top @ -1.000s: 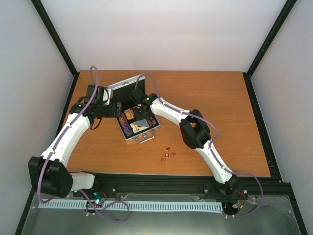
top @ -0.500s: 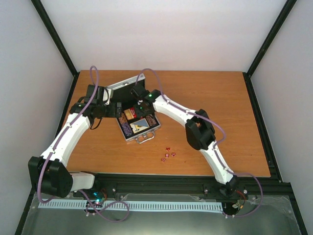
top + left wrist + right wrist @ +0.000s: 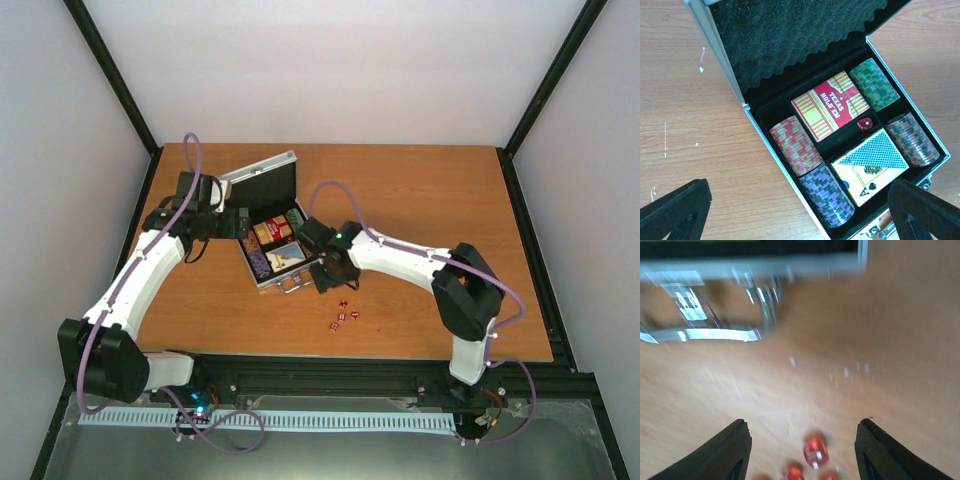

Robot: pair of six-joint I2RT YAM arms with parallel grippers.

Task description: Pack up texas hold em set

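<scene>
We see the right gripper spread apart, empty, by the loose red dice; the left gripper gapes wide over the open briefcase.

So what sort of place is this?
Probably a lab test cell: a wooden table boxed in by white panels and black frame posts, with a left arm and a right arm bolted at its near edge.

Right gripper left briefcase for dice (jaws wider).
</scene>
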